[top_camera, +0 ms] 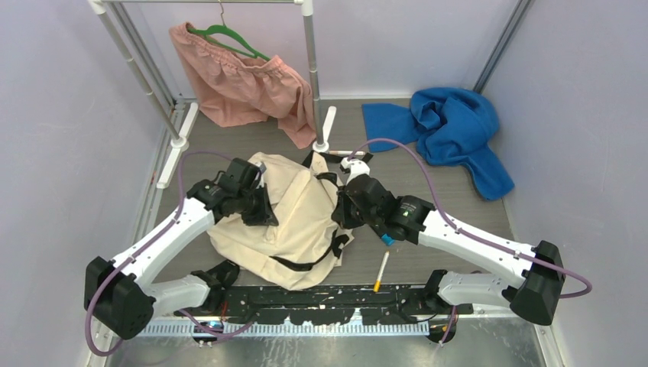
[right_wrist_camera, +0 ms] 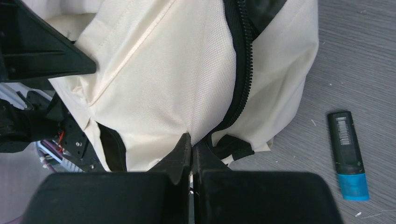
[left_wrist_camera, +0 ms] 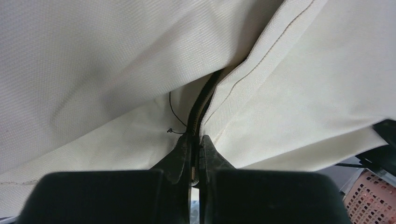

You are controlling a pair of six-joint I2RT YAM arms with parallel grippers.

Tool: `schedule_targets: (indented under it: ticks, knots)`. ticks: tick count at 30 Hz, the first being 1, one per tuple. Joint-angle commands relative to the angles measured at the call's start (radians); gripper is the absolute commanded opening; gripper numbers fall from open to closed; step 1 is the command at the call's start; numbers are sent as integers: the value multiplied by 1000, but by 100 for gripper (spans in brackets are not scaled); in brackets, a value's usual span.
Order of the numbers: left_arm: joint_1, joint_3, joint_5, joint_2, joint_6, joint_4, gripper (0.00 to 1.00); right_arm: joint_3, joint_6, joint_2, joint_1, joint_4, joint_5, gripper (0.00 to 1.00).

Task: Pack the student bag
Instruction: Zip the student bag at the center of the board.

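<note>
The student bag [top_camera: 290, 222] lies slumped on the table [top_camera: 221, 141] between the two arms, just beyond their bases, with its black straps toward the right. The left gripper [left_wrist_camera: 196, 140] has its fingers pressed together on a fold of cream fabric right at the black zipper [left_wrist_camera: 201, 100]. The right gripper [right_wrist_camera: 190, 140] pinches the fabric on the bag's opposite side, beside another zipper run that is open.

No wide opening into the bag shows, so packing seems barely begun. The bag is gripped from both sides, apparently to get it open wider, and nothing can be seen inside.

What probably belongs in it lies outside. A black highlighter [right_wrist_camera: 348, 154] with a blue cap sits just right of the bag, under the right arm, which may get in the way of reaching it. A white pen [top_camera: 380, 271] with a yellow tip lies near the arm bases.

Well apart at the back, a blue fleece cloth [top_camera: 451, 130] is heaped at the right. A pink garment [top_camera: 244, 84] hangs from a green hanger [top_camera: 244, 47] on the rack [top_camera: 311, 69].
</note>
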Motion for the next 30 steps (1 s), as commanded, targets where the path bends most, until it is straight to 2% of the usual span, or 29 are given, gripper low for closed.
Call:
schedule_targets:
  ticks: [1, 7, 12, 15, 19, 23, 24, 27, 30]
  knots:
    - [36, 110, -1, -55, 14, 65, 0, 39, -21, -38, -7, 20, 44, 1]
    - [100, 185, 13, -103, 28, 48, 0, 55, -38, -54, -23, 0, 71, 3]
    - [161, 198, 32, -116, 51, 33, 0, 56, -55, -44, -29, -28, 57, 18]
    - [188, 200, 49, -127, 70, 10, 0, 24, -28, -2, -28, -15, -15, 20]
    - [207, 208, 52, -161, 123, -75, 0, -67, 50, 64, 0, 54, -208, 20]
    - [210, 186, -64, -213, 156, -192, 0, -111, 56, 73, 41, 49, -243, 22]
    - [211, 173, -72, -225, 157, -205, 0, -105, 42, 65, 40, 33, -238, 26]
    - [212, 135, -72, -250, 140, -223, 0, -47, -35, 36, 30, -53, -121, 49]
    - [212, 92, -82, -250, 127, -246, 0, 5, -73, 11, -50, -68, -61, 50]
